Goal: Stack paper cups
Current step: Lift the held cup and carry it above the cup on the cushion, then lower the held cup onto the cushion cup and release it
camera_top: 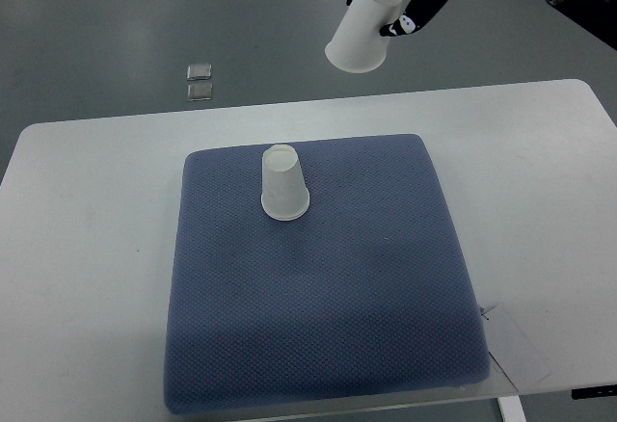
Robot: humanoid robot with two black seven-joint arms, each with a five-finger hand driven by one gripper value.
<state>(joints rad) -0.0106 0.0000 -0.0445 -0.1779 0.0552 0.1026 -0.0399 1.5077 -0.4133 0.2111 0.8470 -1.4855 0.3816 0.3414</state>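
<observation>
Top view shows my right hand (410, 3) gripping one paper cup (364, 27) in its fingers beyond the counter's (87, 249) far edge, so I should level it mouth-down and lower squarely over the inverted cup (284, 183) on the blue mat (318, 297).

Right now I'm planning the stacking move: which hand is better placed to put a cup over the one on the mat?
The right hand. It already grips the tilted cup up beyond the table's far edge, mouth facing down-left toward the upside-down cup on the blue mat. No left hand is in view.
</observation>
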